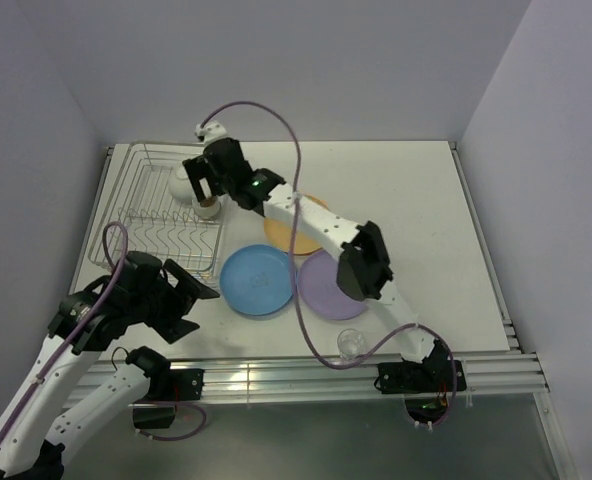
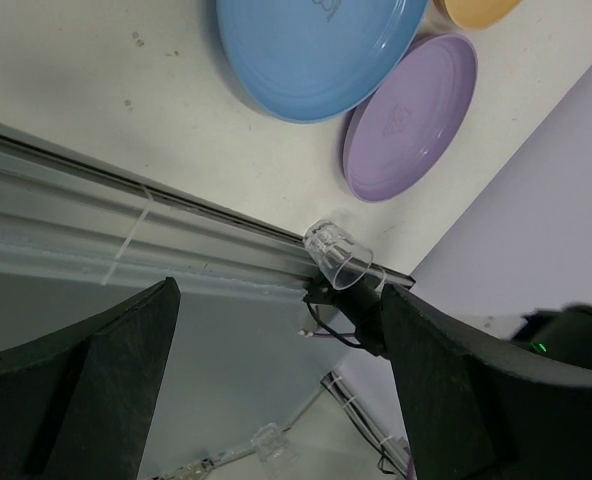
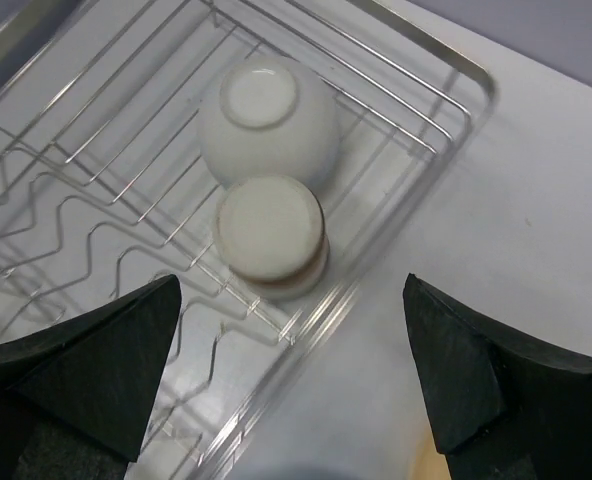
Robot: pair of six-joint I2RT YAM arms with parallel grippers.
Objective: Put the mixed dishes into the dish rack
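Now right gripper (image 1: 204, 188) hovering over far right corner of dish rack (image 1: 161, 235), fingers standing wide apart, holding nothing. Cream cup (image 3: 271, 235) sitting inverted directly beneath, touching white bowl (image 3: 266, 120). Left gripper (image 1: 198, 308) gaping too, empty. Blue plate (image 1: 256, 280) lying flat just to its right, so left arm probably being nearer.

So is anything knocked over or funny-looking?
Only the clear glass: it sits right at the near edge of the table, where it could get nudged off. The bowl and cup lie upside down in the rack, which is normal.
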